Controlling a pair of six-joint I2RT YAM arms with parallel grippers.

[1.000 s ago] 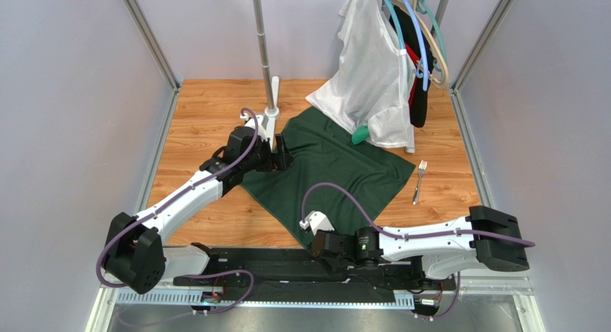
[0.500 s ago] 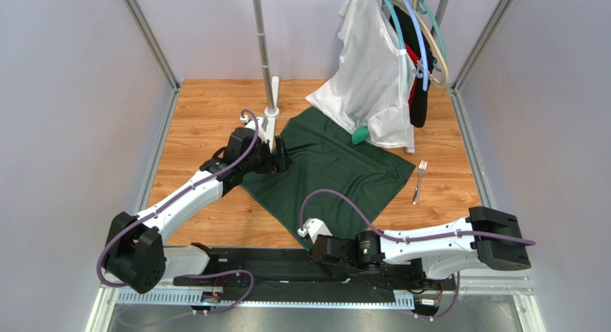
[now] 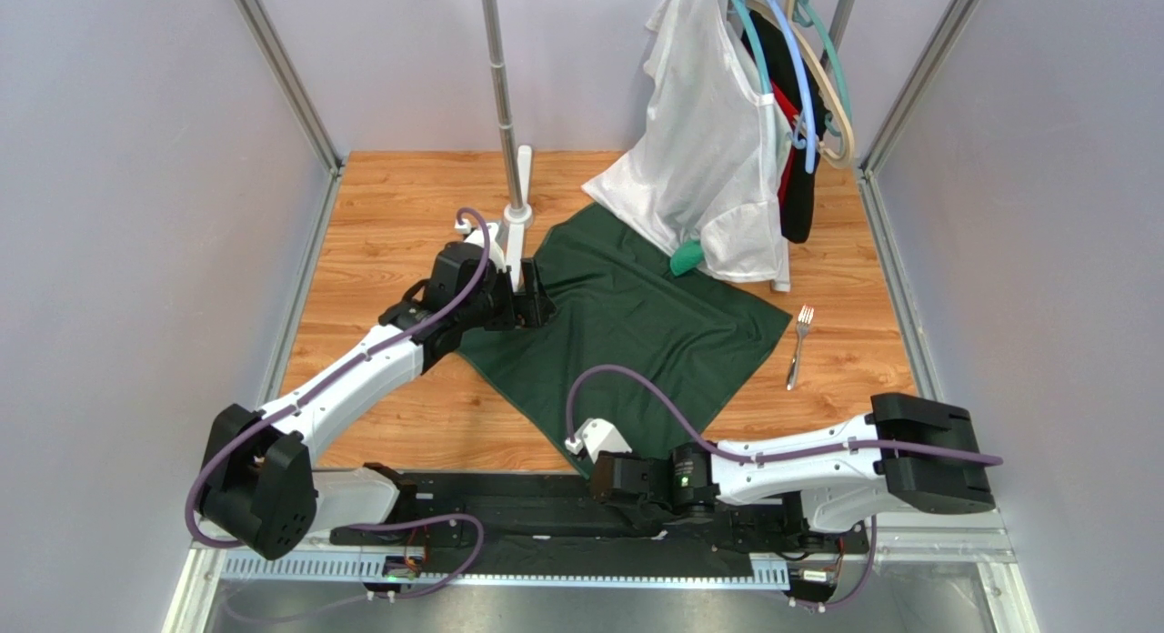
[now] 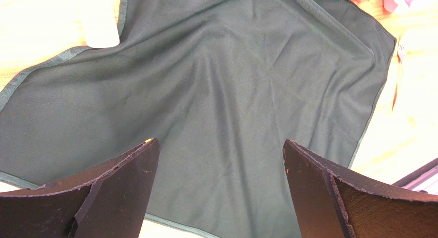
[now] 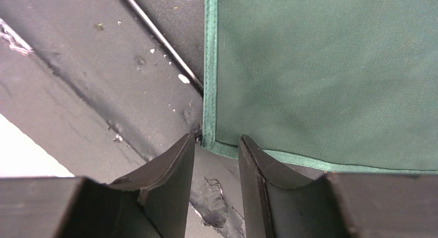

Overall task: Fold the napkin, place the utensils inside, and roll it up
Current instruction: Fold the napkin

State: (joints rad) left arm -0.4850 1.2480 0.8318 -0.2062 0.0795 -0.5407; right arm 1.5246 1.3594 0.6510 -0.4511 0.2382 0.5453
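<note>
The dark green napkin (image 3: pixel 629 326) lies spread as a diamond on the wooden table, its near corner hanging over the black rail. A silver fork (image 3: pixel 799 344) rests on the wood just right of it. My left gripper (image 3: pixel 536 307) hovers over the napkin's left corner; in the left wrist view it (image 4: pixel 219 142) stands wide open above the napkin (image 4: pixel 231 84), holding nothing. My right gripper (image 3: pixel 601 464) is low at the near corner. In the right wrist view it (image 5: pixel 216 137) is narrowly open, with the hemmed corner of the napkin (image 5: pixel 208 140) right at the gap between its tips.
A white garment (image 3: pixel 711 156) on hangers drapes onto the napkin's far edge, with a brighter green piece (image 3: pixel 686 258) beneath it. A metal pole on a white foot (image 3: pixel 515 210) stands by the left gripper. The black rail (image 3: pixel 533 494) runs along the near edge.
The right arm has drawn back toward the near edge, lowering onto the napkin's near corner, and its jaws have narrowed. The left arm, napkin and fork have not moved.
</note>
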